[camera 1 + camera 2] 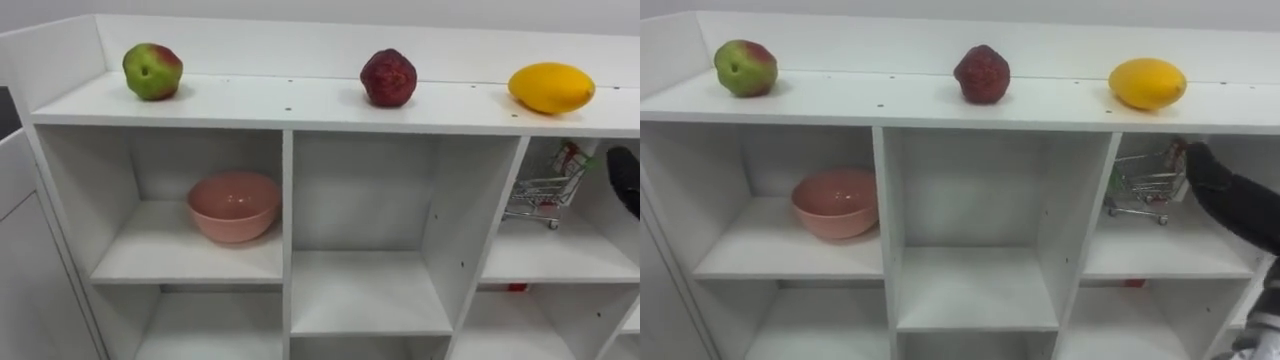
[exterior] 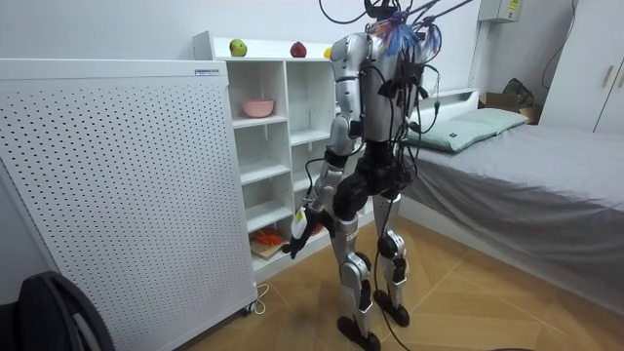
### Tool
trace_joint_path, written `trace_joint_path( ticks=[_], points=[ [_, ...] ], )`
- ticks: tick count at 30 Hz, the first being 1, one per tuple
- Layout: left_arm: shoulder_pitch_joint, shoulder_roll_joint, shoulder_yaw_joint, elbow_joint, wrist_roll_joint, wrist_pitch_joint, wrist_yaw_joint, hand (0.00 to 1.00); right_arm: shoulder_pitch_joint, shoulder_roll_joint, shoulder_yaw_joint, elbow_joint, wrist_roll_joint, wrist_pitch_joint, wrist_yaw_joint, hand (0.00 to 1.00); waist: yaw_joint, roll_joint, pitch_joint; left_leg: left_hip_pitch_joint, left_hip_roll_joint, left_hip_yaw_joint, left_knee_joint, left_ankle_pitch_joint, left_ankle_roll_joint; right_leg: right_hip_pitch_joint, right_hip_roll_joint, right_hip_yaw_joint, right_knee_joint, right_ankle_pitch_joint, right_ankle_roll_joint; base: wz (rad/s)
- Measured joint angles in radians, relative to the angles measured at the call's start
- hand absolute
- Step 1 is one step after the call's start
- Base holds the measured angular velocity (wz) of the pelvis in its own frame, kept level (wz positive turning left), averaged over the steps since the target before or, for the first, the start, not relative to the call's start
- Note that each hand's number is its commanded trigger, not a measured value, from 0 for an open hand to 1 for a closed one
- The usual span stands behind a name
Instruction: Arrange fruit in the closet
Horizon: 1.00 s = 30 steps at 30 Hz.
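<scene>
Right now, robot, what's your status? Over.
Right hand in front of the cart, left hand hanging low. Apple, red fruit, yellow fruit on closet top. Bowl occupies left shelf.

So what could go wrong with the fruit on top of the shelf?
The yellow fruit lies loose on the top board, whose front edge has no lip, so a bump might roll it off. The right hand is in front of the compartment just below, which holds the little shopping cart. It might knock the cart, which could then roll away.
</scene>
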Motion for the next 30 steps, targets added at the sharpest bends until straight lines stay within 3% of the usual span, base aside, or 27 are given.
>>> trace_joint_path(
  ticks=[8, 11, 14, 19, 24, 30],
  points=[
    [-0.017, 0.006, 0.000, 0.009, 0.000, 0.000, -0.031, 0.00, -0.117, -0.015, 0.022, -0.001, -0.003, 0.002, 0.058, 0.00, 0.004, -0.016, 0.0014, -0.005, -0.001, -0.014, 0.008, 0.001, 0.001, -0.001, -0.002, -0.013, -0.002, 0.000, 0.000, 0.05],
    [-0.023, 0.009, 0.001, 0.009, 0.000, 0.000, -0.044, 0.00, -0.165, -0.038, 0.022, -0.002, -0.003, 0.001, 0.089, 0.00, 0.018, -0.017, 0.0006, -0.005, 0.000, -0.016, 0.009, 0.001, 0.000, 0.001, -0.001, -0.015, -0.002, 0.001, -0.001, 0.00],
    [-0.026, 0.013, 0.001, 0.010, 0.000, -0.002, -0.047, 0.00, -0.187, -0.061, 0.022, -0.002, -0.026, 0.001, 0.115, 0.00, 0.025, -0.024, 0.0007, -0.004, 0.000, -0.018, 0.009, 0.002, -0.001, 0.004, -0.001, -0.017, -0.002, 0.001, -0.001, 0.03],
    [-0.028, 0.022, 0.001, 0.011, 0.000, -0.002, -0.050, 0.00, -0.195, -0.063, 0.023, -0.002, -0.079, 0.001, 0.147, 0.00, 0.028, -0.039, 0.0071, -0.006, 0.000, -0.022, 0.011, 0.002, -0.001, 0.009, -0.002, -0.022, -0.003, 0.001, -0.002, 0.01],
    [-0.027, 0.034, -0.002, 0.026, -0.001, -0.003, -0.073, 0.00, -0.232, -0.070, 0.033, -0.002, -0.076, 0.002, 0.171, 0.00, 0.031, -0.044, 0.0041, -0.006, 0.000, -0.027, 0.010, 0.002, -0.001, 0.012, -0.001, -0.027, -0.003, 0.002, -0.002, 0.02],
    [-0.024, 0.037, -0.001, 0.015, 0.001, -0.001, -0.083, 0.00, -0.281, -0.174, 0.100, 0.040, 0.050, 0.025, 0.266, 0.00, 0.046, -0.051, 0.0015, -0.004, -0.001, -0.031, 0.010, 0.002, -0.001, 0.013, -0.001, -0.028, -0.003, 0.002, -0.002, 0.01]
  ],
)
